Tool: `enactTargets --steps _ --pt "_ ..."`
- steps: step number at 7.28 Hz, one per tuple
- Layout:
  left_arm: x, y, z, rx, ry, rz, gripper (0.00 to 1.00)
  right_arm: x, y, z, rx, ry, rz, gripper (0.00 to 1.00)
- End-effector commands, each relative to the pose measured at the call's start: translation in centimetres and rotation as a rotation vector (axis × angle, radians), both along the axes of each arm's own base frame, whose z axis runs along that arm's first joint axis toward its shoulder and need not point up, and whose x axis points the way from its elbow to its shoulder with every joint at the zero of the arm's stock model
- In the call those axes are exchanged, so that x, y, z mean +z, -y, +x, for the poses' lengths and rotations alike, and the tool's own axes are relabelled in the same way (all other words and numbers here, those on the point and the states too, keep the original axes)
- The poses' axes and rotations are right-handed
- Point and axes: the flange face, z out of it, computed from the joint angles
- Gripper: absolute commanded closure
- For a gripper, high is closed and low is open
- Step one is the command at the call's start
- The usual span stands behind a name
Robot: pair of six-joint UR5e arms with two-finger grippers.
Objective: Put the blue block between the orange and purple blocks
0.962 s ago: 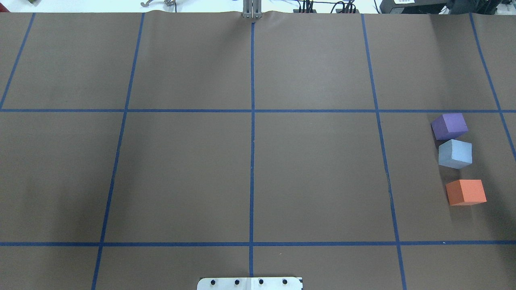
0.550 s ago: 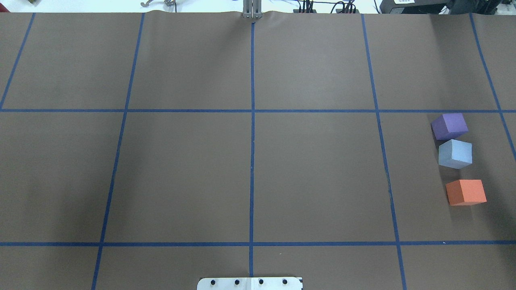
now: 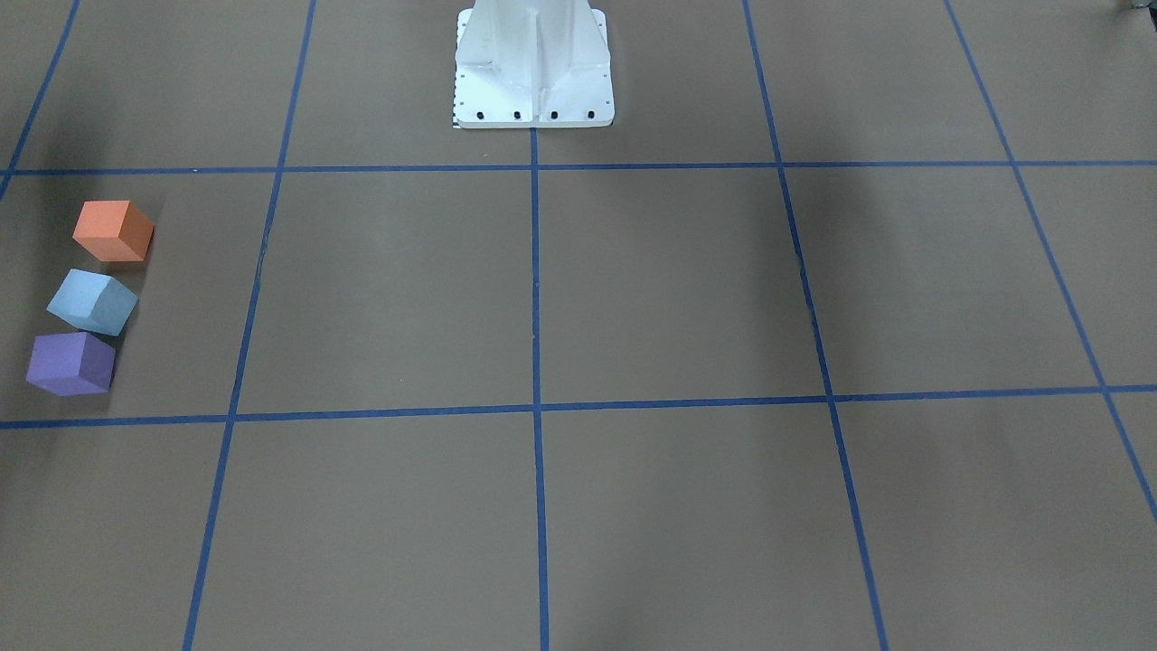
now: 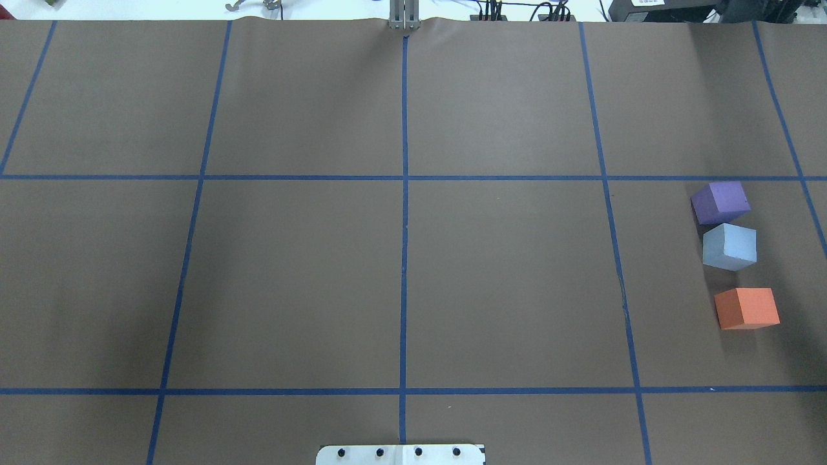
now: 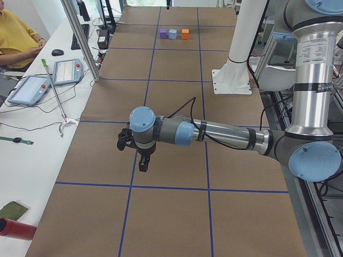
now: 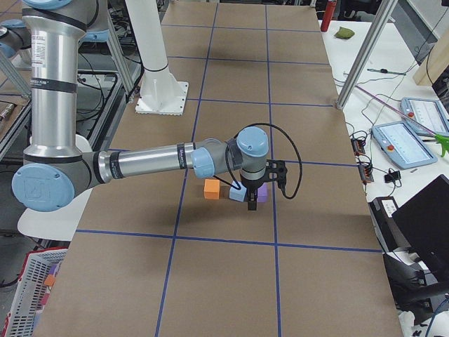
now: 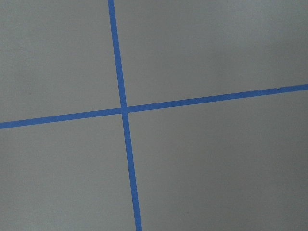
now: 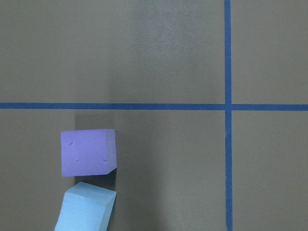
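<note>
Stretching wide, the brown taped bench (image 4: pixel 504 271) carries three blocks near the robot's right end. The left fingers (image 5: pixel 143 164) hang above a tape line and the right fingers (image 6: pixel 251 203) above the blocks; whether either pair is spread or pressed together, I cannot tell. The blue block (image 4: pixel 729 246) sits between the purple block (image 4: pixel 720 201), just beside it, and the orange block (image 4: pixel 747 308), slightly apart.

The left arm (image 5: pixel 225 136) is stretched out level above the left end of the worktop (image 5: pixel 171 214), with the left end effector (image 5: pixel 142 162) pointed straight down. The right arm (image 6: pixel 147 160) is extended likewise over the right end, with the right end effector (image 6: pixel 251 200) pointed down. How far either is opened cannot be judged.
</note>
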Motion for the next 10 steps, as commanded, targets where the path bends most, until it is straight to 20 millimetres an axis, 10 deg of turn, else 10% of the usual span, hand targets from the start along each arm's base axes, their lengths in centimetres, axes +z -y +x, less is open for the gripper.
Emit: enactTargets --steps 1,4,10 --pt "-1.5 -0.4 0.3 0.009 -0.045 0.022 0.0 0.8 -0.2 0.0 -0.005 0.008 -0.018 0.0" --pt "-4.4 -2.1 0.4 0.024 -0.08 0.074 0.0 1.9 -3.1 -0.1 -0.02 0.072 -0.067 0.0" --pt "-3.6 -3.2 0.2 0.019 -0.069 0.059 0.0 1.0 0.2 -0.1 0.0 0.027 0.015 0.0"
